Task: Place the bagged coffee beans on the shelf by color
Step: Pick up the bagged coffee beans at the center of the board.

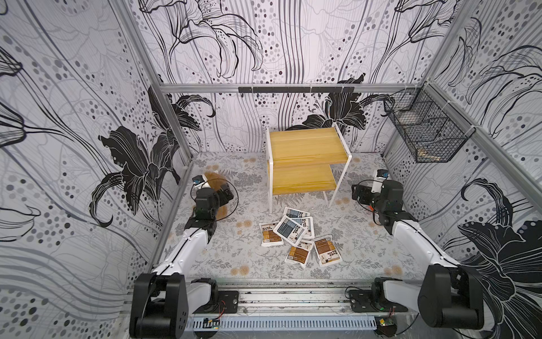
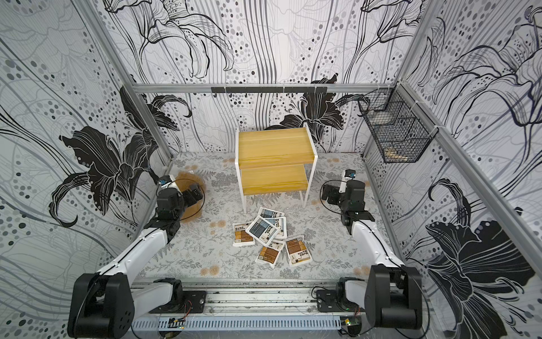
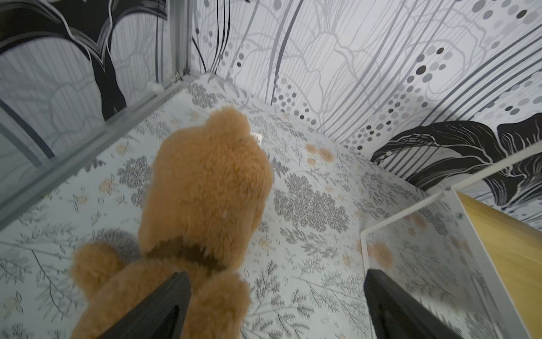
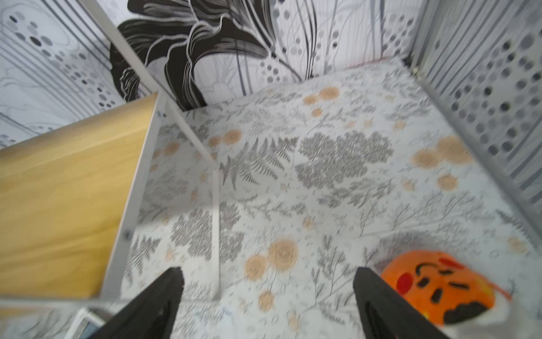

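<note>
Nearest, saw two white-and-black arms moving wide of the work, left jaws apart above a brown plush bear, right jaws apart beside an orange toy face, both empty. Found six flat white coffee-bean pouches, brown- and grey-blue-labelled, heaped unsorted on the floral-print tabletop in front of the bare yellow-board, white-framed two-tier shelf. Noted lily-patterned walls, black wire basket hung right.

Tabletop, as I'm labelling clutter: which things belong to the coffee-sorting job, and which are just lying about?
Job: coffee bags, brown and grey-blue; shelf.
Lying about: plush bear; orange toy; wire basket.
</note>
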Action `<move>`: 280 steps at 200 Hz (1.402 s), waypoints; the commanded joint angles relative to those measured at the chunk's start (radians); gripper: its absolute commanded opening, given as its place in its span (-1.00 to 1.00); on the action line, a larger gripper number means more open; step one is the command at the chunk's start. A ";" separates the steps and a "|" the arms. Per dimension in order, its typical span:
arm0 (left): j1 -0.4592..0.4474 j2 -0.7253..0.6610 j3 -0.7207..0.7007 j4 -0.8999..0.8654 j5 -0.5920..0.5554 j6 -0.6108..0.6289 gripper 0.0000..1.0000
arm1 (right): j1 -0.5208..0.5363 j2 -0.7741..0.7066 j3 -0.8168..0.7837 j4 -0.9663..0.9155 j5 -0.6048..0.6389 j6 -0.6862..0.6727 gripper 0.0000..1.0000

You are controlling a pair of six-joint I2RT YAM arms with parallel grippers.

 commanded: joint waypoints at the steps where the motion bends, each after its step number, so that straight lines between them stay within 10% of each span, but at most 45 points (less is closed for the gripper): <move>1: 0.006 -0.093 -0.050 -0.147 0.147 -0.110 0.95 | -0.002 -0.063 0.012 -0.207 -0.180 0.075 0.93; 77: -0.077 -0.368 -0.203 -0.200 0.362 -0.313 0.95 | 0.008 -0.163 -0.066 -0.482 -0.369 0.176 0.93; 176: -0.728 -0.264 -0.236 -0.158 0.077 -0.496 0.95 | 0.190 -0.225 -0.189 -0.599 -0.324 0.238 0.93; 280: -1.106 -0.109 -0.156 -0.056 -0.060 -0.604 0.95 | 0.358 -0.249 -0.245 -0.577 -0.240 0.334 0.93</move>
